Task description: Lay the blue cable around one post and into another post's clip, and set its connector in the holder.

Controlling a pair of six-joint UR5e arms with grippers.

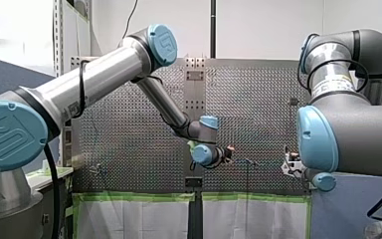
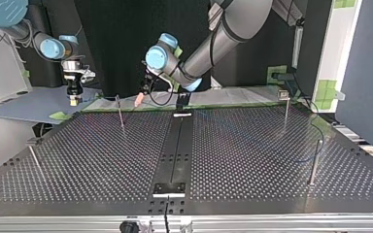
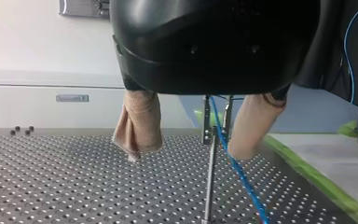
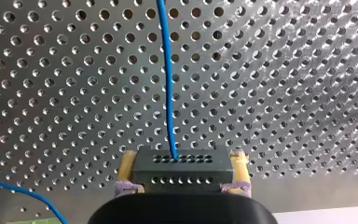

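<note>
The front camera is sitting behind and above the arms, looking out over the table (image 1: pixel 129 139). My left arm (image 1: pixel 94 79) is filling the frame's left and my right arm (image 1: pixel 353 124) its right, both very near. The top camera is sitting low across the table and looking back, so the arms are showing small at the upper edge. One wrist camera is looking flat over the holes past my left gripper (image 3: pixel 189 149). The other is looking down at the holes, so near my right gripper (image 4: pixel 183 158) that the connector (image 4: pixel 182 170) it is holding is looking big. All four are sharing the table.
</note>
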